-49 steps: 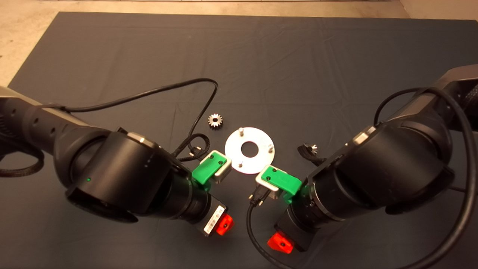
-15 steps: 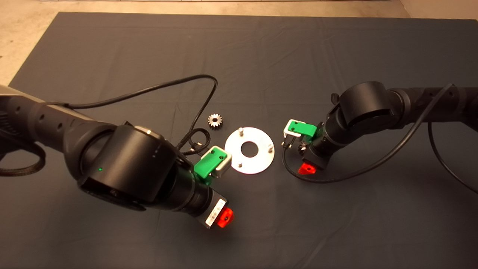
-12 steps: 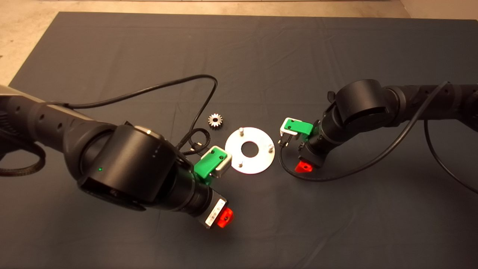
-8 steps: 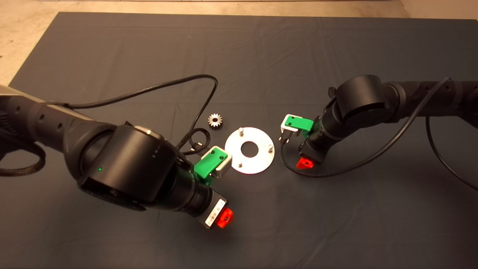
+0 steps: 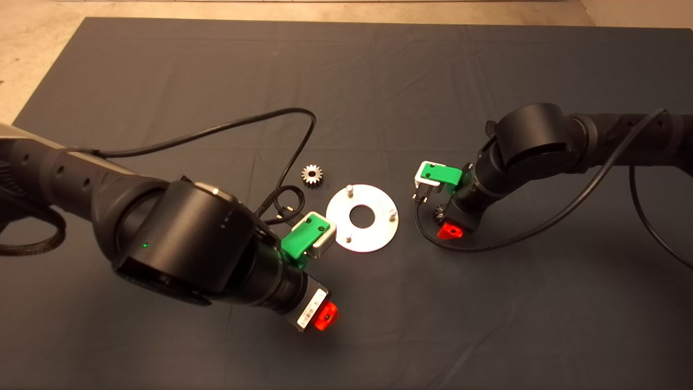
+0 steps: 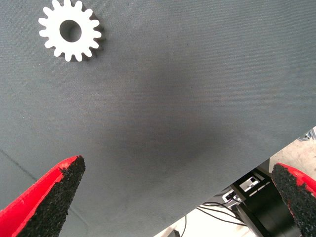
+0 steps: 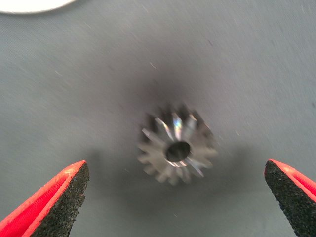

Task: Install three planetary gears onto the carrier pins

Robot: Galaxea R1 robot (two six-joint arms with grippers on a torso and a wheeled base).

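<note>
The silver disc (image 5: 373, 238) lies mid-mat, and its three carrier pins (image 5: 350, 189) stand bare. One planetary gear (image 5: 312, 174) lies flat just left of and behind the disc; the left wrist view shows another, hidden under the left arm in the head view. A third gear (image 7: 177, 148) lies flat on the mat right of the disc. My right gripper (image 7: 173, 202) hovers open right over it, one finger on either side and neither touching it. In the head view this gear is mostly hidden under that gripper (image 5: 441, 216). My left gripper (image 6: 173, 197) hangs open and empty in front of the disc's left side.
A black cable (image 5: 216, 132) loops over the mat behind the left arm and ends near the left gear. Another cable (image 5: 487, 246) hangs in the air from the right wrist camera to the right arm. The disc's rim (image 7: 29, 4) shows at the edge of the right wrist view.
My right arm swung from in front of the disc out to its right side, then settled over the right-hand gear, shifting slightly right in the last half second. The left arm stayed nearly still.
</note>
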